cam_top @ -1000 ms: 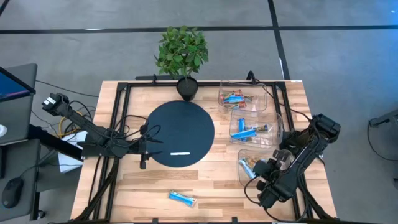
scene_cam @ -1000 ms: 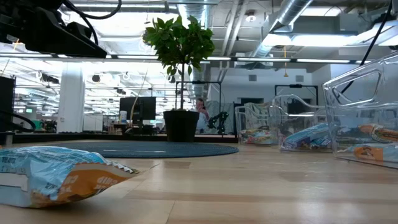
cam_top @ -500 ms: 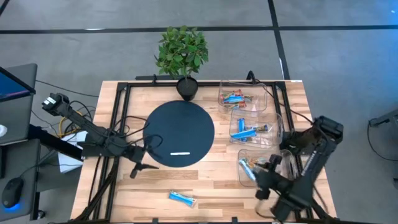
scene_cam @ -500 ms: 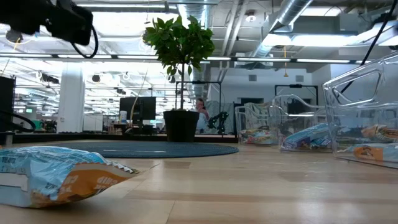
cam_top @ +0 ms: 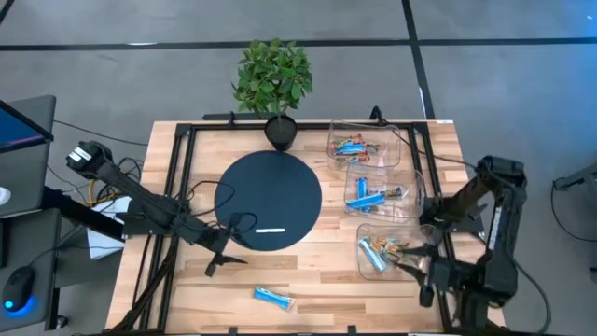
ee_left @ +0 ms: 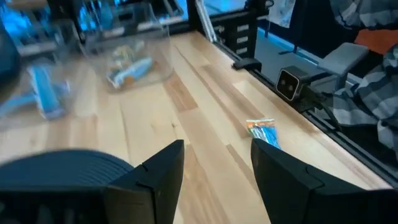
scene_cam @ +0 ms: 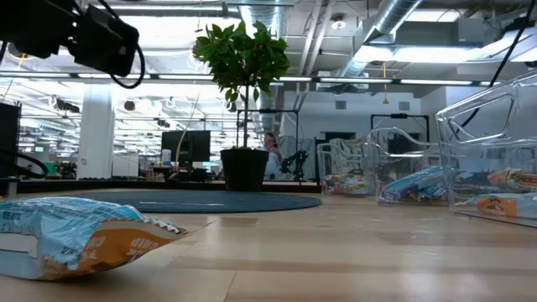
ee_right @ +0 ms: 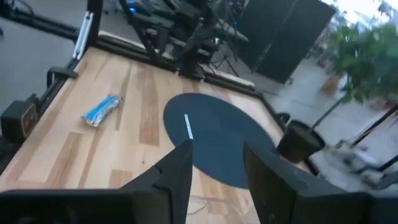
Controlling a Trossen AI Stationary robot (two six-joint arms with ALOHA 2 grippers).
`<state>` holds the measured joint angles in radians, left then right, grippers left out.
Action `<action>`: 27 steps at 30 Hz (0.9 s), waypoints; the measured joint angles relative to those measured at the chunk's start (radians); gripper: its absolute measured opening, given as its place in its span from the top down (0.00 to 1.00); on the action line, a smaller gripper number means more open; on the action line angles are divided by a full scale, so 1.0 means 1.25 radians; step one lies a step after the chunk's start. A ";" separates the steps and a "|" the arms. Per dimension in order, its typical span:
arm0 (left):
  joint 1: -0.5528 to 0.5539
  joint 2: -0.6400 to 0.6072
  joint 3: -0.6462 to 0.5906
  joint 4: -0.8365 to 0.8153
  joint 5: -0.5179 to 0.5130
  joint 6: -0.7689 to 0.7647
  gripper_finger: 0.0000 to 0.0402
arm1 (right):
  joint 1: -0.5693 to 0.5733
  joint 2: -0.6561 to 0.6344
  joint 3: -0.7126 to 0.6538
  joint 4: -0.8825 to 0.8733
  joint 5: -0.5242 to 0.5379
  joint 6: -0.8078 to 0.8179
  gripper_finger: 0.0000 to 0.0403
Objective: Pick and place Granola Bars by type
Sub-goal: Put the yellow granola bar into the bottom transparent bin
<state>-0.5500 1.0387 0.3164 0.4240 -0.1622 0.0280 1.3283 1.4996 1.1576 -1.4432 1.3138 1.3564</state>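
One blue granola bar lies flat on the wood near the table's near edge; it also shows in the left wrist view, the right wrist view and close up in the low view. More bars lie in three clear bins on the right. My left gripper hangs open above the table, left of and farther back than the loose bar. My right gripper is open, beside the nearest bin, pointing across the table. A thin white strip rests on the dark round mat.
A potted plant stands at the far edge behind the mat. Black frame rails run along the table's left and right sides. Bare wood lies around the loose bar along the near edge. A person shows far off in the room.
My left gripper has moved toward the near edge, off the mat's rim and closer to the loose blue bar. My right arm has lifted and folded back toward the table's right edge, so its gripper now points across the table toward the mat.
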 joint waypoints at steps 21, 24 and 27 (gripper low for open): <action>-0.064 0.455 0.445 -0.345 -0.008 -0.063 0.54 | -0.187 -0.409 -0.257 0.624 -0.120 -0.710 0.67; -0.064 0.472 0.459 -0.384 -0.008 -0.087 0.54 | -0.294 -0.420 -0.278 0.836 -0.297 -0.977 0.67; -0.064 0.473 0.460 -0.406 -0.008 -0.128 0.54 | -0.387 -0.422 -0.303 1.033 -0.545 -1.237 0.67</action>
<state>-0.6305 1.6296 0.8909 -0.0836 -0.1716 -0.1316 0.8440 0.9722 0.7785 -0.1516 0.6332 -0.1892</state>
